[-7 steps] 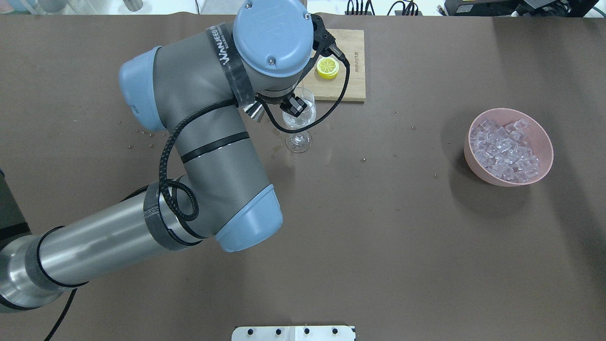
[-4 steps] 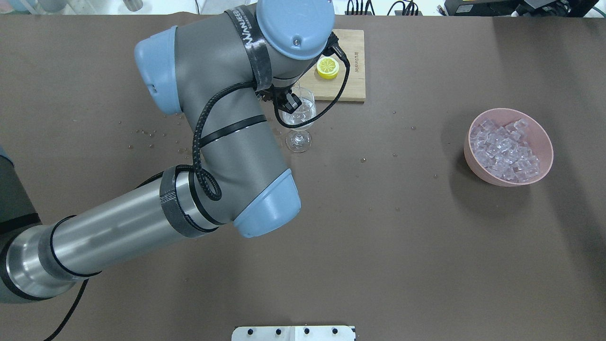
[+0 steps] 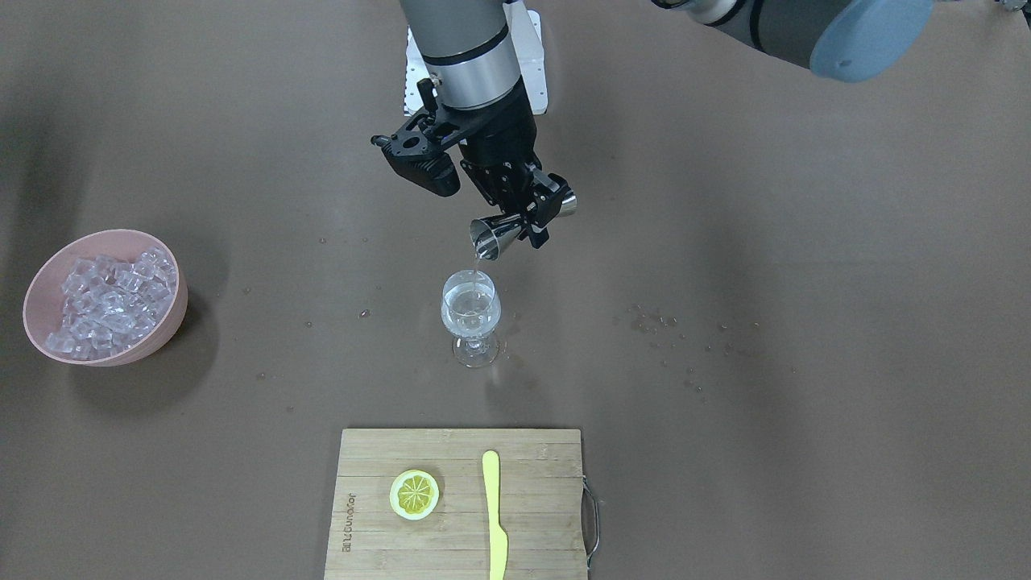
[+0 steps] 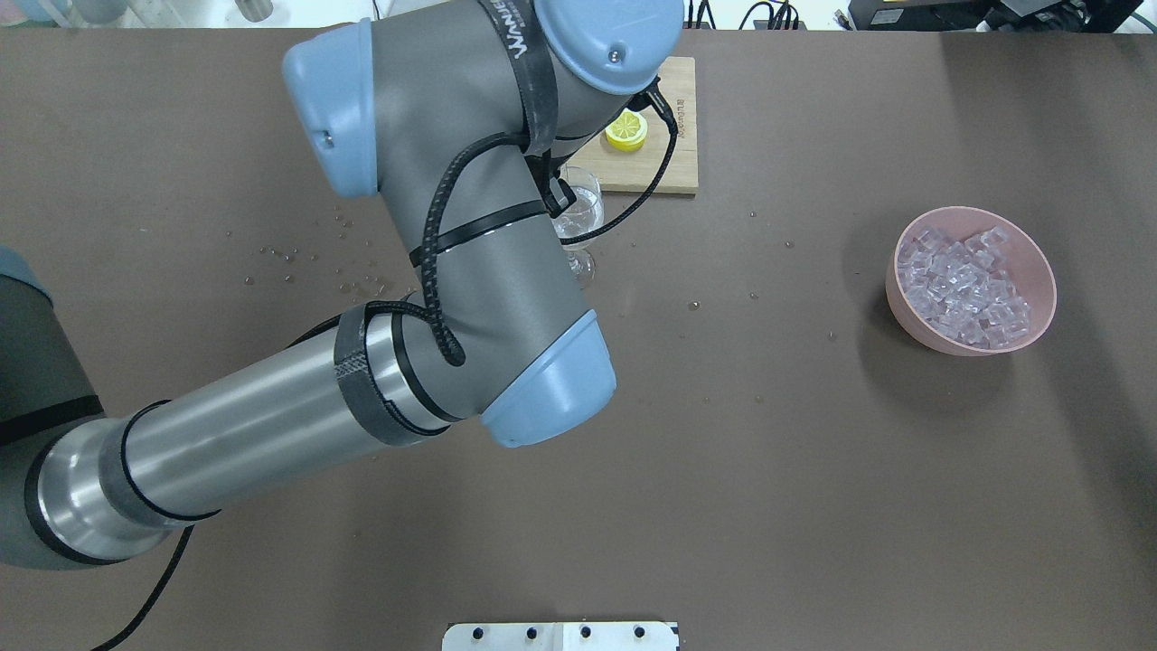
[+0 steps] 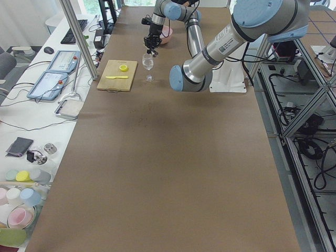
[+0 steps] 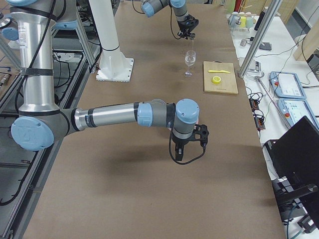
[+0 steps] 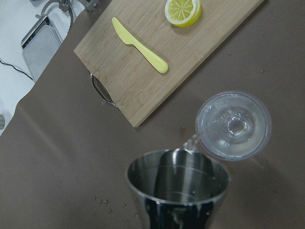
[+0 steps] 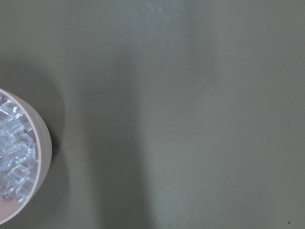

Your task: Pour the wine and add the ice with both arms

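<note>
Wine (image 3: pixel 478 261) streams from a tilted steel jigger (image 3: pixel 493 234) into a stemmed glass (image 3: pixel 471 318) standing mid-surface (image 3: pixel 765 451). The left gripper (image 3: pixel 533 214) pinches the jigger's waist above the rim. Ice (image 3: pixel 105 302) fills a pink bowl (image 3: pixel 165 334), well apart from the glass. The right gripper (image 6: pixel 182 149) hangs over the surface beside that bowl; whether it is spread or pressed together cannot be told.
</note>
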`<action>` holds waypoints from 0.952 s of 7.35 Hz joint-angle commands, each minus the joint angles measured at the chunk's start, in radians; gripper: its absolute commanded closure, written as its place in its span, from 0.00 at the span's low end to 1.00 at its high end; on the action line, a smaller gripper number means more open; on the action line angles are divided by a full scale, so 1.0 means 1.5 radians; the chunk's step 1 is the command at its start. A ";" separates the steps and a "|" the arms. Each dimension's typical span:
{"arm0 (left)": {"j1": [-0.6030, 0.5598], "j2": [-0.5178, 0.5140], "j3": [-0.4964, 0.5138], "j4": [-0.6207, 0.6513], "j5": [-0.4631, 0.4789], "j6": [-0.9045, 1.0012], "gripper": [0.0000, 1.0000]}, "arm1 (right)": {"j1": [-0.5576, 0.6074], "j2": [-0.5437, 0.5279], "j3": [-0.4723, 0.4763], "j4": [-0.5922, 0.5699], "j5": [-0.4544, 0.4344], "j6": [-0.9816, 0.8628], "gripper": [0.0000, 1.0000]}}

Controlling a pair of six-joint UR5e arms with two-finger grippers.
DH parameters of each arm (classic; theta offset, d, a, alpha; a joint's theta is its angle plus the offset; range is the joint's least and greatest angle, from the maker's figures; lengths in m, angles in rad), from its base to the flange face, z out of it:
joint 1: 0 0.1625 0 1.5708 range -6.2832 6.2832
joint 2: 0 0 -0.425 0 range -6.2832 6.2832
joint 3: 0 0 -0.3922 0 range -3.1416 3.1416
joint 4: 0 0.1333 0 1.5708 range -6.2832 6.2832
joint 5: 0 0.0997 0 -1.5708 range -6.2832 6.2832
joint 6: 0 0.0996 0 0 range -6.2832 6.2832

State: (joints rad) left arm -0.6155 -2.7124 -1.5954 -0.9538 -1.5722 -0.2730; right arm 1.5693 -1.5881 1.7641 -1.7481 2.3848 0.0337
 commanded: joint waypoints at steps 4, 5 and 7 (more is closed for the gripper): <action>0.001 -0.066 0.086 0.103 0.043 0.089 1.00 | 0.000 -0.003 0.000 0.000 0.001 0.001 0.00; 0.001 -0.090 0.116 0.107 0.049 0.098 1.00 | 0.000 -0.004 0.000 0.000 0.004 0.001 0.00; 0.001 -0.091 0.121 0.106 0.059 0.099 1.00 | 0.000 -0.005 0.000 0.000 0.004 0.001 0.00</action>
State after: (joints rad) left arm -0.6137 -2.8437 -1.4215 -0.7968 -1.4912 -0.1280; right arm 1.5693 -1.5939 1.7640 -1.7488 2.3908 0.0352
